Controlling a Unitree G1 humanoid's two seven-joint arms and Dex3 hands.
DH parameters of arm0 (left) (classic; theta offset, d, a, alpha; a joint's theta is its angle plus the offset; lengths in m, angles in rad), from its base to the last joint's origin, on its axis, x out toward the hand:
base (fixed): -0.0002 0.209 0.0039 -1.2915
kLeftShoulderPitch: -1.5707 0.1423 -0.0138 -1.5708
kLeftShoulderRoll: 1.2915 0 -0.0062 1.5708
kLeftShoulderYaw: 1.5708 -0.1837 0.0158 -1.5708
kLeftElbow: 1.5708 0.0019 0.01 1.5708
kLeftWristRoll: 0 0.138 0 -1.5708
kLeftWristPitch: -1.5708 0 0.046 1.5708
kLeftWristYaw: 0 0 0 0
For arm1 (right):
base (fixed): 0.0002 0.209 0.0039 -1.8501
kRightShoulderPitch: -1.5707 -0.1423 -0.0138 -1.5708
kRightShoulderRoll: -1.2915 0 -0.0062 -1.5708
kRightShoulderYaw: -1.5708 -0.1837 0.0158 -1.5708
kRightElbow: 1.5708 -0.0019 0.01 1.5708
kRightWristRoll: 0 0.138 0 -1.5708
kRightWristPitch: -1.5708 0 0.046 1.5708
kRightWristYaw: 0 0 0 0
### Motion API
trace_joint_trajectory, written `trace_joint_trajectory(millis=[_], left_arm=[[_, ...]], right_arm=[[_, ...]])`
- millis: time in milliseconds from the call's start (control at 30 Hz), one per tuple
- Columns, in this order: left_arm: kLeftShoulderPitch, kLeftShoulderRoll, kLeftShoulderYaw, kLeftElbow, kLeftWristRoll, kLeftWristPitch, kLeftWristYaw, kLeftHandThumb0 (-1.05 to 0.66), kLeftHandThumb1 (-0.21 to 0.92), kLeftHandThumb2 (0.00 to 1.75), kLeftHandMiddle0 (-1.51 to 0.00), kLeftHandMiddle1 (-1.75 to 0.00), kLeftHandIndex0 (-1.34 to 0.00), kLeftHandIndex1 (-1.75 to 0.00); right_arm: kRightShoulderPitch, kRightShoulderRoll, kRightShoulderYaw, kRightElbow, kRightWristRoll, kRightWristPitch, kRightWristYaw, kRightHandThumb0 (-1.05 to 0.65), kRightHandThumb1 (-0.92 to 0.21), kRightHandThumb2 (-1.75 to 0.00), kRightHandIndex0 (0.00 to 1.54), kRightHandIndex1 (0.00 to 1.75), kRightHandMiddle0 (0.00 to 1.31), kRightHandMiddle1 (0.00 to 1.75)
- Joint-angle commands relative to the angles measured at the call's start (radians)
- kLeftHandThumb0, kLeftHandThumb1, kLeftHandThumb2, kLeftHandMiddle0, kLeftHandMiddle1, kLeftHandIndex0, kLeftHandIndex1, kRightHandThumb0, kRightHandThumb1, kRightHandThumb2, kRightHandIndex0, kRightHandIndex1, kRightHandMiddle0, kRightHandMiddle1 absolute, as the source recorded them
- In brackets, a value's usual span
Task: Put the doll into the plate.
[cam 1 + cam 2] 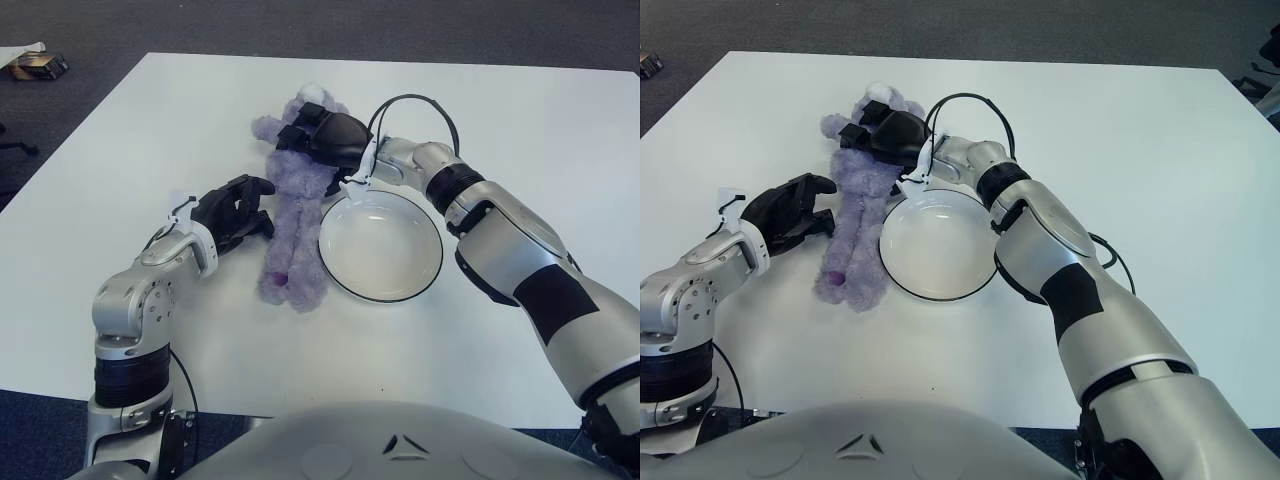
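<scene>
A purple plush doll (290,240) lies lengthwise on the white table, its head (312,96) toward the far side. Just to its right sits a white plate (385,250) with a dark rim, nothing in it. My right hand (325,138) reaches across from the right and is closing on the doll's upper body, just below the head. My left hand (240,208) is at the doll's left side near its middle, fingers nearly closed beside the plush and holding nothing.
A black cable (415,100) loops above my right wrist, behind the plate. The white table (520,120) stretches wide to the right and far side. A small dark object (35,66) lies on the floor beyond the table's far left corner.
</scene>
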Motion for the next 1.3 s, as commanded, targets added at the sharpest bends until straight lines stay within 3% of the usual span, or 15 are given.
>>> trace_joint_trajectory(millis=[0,167,500,933,1267], left_arm=[[0.012,0.009,0.004,0.005,0.005,-0.014,-0.015,-0.37,0.77,0.74,-0.91,-1.75,-0.29,-1.75],[0.018,0.018,0.000,0.013,0.009,-0.035,-0.027,-0.37,0.76,0.75,-0.93,-1.75,-0.30,-1.75],[0.027,0.022,0.000,0.019,0.008,-0.053,-0.031,-0.38,0.75,0.77,-0.92,-1.75,-0.30,-1.75],[0.033,0.027,-0.004,0.015,0.015,-0.067,-0.029,-0.38,0.75,0.77,-0.93,-1.75,-0.30,-1.75],[0.041,0.031,-0.015,0.013,0.035,-0.093,-0.028,-0.38,0.72,0.81,-0.95,-1.75,-0.32,-1.75]], right_arm=[[0.028,0.000,0.023,0.021,-0.030,0.015,-0.020,-0.04,-0.49,-1.06,0.36,1.59,0.40,1.73],[0.049,0.008,0.021,0.036,-0.019,0.034,-0.055,0.00,-0.30,-1.26,0.58,1.50,0.57,1.74],[0.080,0.005,0.028,0.051,-0.024,0.061,-0.127,0.00,-0.12,-1.43,0.77,1.38,0.71,1.75],[0.092,0.007,0.023,0.056,-0.008,0.082,-0.158,0.00,-0.01,-1.54,0.90,1.36,0.75,1.75],[0.096,0.006,0.026,0.069,-0.008,0.125,-0.148,0.00,-0.01,-1.59,0.87,1.54,0.67,1.75]])
